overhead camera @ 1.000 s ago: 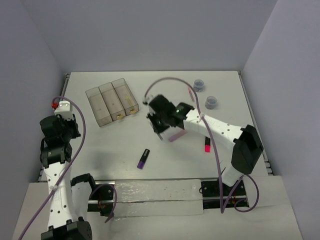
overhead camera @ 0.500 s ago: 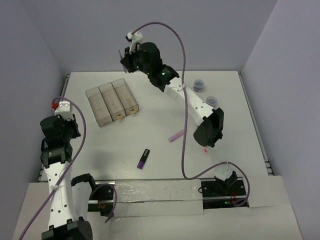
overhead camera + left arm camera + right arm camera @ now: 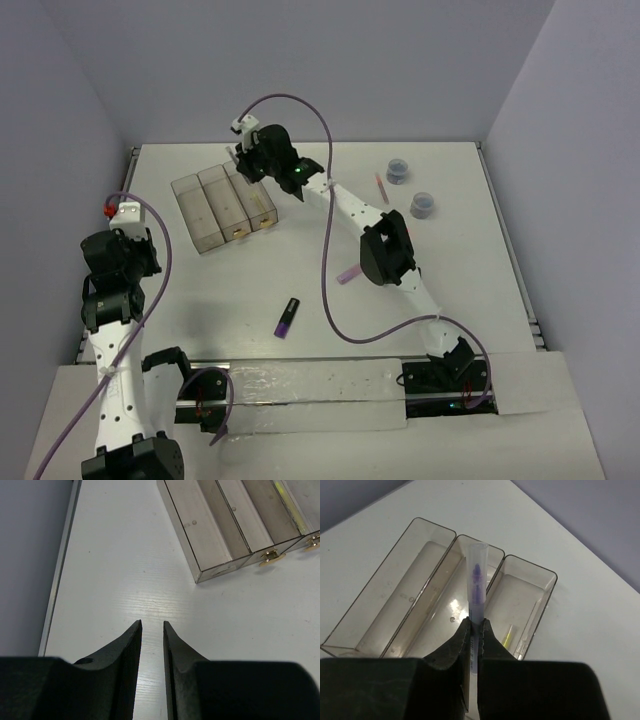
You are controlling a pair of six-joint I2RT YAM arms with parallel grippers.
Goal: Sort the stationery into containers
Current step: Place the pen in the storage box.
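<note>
1. Top external: high and behind, looking down over the whole table.
2. Left wrist: low, near the table, facing the bins.
3. Right wrist: close above those same bins.

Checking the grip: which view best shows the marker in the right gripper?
Right wrist: the marker sits clamped in the right gripper, over the bins. Top external shows only the gripper; left wrist misses it.

We see a white table enclosed by pale lilac walls. A metal rail borders its left edge. A translucent sheet lies along the near edge.
</note>
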